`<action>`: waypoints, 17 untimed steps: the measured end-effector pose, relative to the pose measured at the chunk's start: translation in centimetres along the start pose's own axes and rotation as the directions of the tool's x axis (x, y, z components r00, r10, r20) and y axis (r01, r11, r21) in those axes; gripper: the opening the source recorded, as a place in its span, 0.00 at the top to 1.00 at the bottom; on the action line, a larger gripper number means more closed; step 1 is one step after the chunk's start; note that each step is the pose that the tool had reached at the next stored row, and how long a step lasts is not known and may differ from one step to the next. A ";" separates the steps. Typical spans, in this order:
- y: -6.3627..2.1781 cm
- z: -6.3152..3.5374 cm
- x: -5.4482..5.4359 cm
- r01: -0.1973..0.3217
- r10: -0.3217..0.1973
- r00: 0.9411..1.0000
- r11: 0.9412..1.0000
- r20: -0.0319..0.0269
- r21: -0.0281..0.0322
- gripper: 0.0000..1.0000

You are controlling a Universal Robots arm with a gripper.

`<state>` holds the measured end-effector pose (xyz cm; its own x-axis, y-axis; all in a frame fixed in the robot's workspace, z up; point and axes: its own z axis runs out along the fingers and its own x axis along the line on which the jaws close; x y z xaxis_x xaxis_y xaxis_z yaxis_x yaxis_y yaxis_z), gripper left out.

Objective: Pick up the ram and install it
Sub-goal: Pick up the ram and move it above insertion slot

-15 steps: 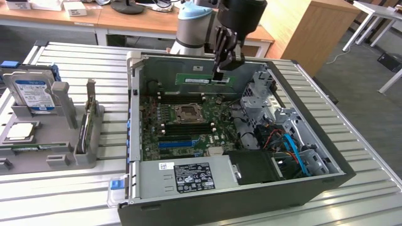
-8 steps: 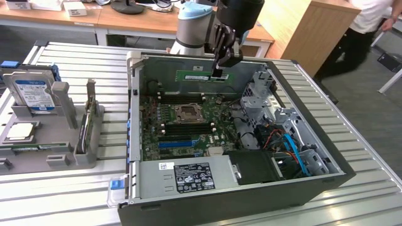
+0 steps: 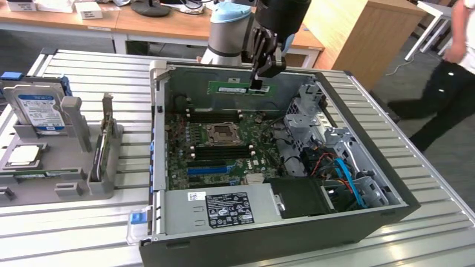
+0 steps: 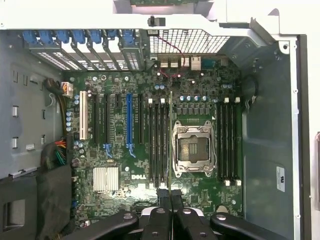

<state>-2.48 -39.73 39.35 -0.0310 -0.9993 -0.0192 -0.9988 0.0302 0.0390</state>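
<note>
One arm carried one gripper [image 3: 257,83]. Its fingers were pinched narrow on the upper edge of one ram [image 3: 236,88], a single green stick hanging level just under the fingertips. The stick hung inside one open computer case [image 3: 157,139], above one motherboard [image 3: 215,161] and not touching it.

Directly below the gripper lay one CPU socket [image 4: 193,148] with two banks of dark memory slots [image 4: 227,142], one bank on each side of it. Farther from the fingertips sat one silver heatsink [image 4: 106,179], one long blue expansion slot [image 4: 129,122] and one white slot [image 4: 83,116]. One power supply [image 3: 222,208] filled the end of the case farthest from the gripper. Well apart from the gripper, toward the exterior view's left, one blue-labelled hard drive [image 3: 41,111] stood in a grey holder [image 3: 74,167].

From the wrist, the ram showed edge-on as only a thin line beside the socket, and I could not tell which slot it hung over. The number of slots in each bank was hard to count. The gripper hid a part of the stick's upper edge. One person [image 3: 445,94], far from the gripper, was cut off by the exterior view's right edge.
</note>
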 end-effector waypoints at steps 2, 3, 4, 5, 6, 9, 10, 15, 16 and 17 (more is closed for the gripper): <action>0.00 0.03 0.0 0.000 0.000 1.000 1.000 0.000 0.000 0.88; -0.01 0.13 0.0 0.000 0.000 1.000 1.000 0.000 0.000 0.88; -0.01 0.24 0.0 0.000 0.000 1.000 1.000 0.000 0.000 0.88; -0.01 0.32 0.0 0.000 0.000 1.000 1.000 0.000 0.000 0.88; -0.01 0.39 0.0 0.000 0.000 1.000 1.000 0.000 0.000 0.88; -0.02 0.65 0.0 0.000 0.000 1.000 1.000 0.000 0.000 0.88; -0.03 0.74 0.0 0.000 0.000 1.000 1.000 0.000 0.000 0.88; -0.05 1.30 0.0 0.000 0.000 1.000 1.000 0.000 0.000 0.88; -0.05 1.42 0.0 0.000 0.000 1.000 1.000 0.000 0.000 0.88; -0.06 1.55 0.0 0.000 0.000 1.000 1.000 0.000 0.000 0.88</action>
<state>-2.48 -39.72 37.80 -0.0311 -0.9993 -0.0194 -0.9988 0.0303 0.0389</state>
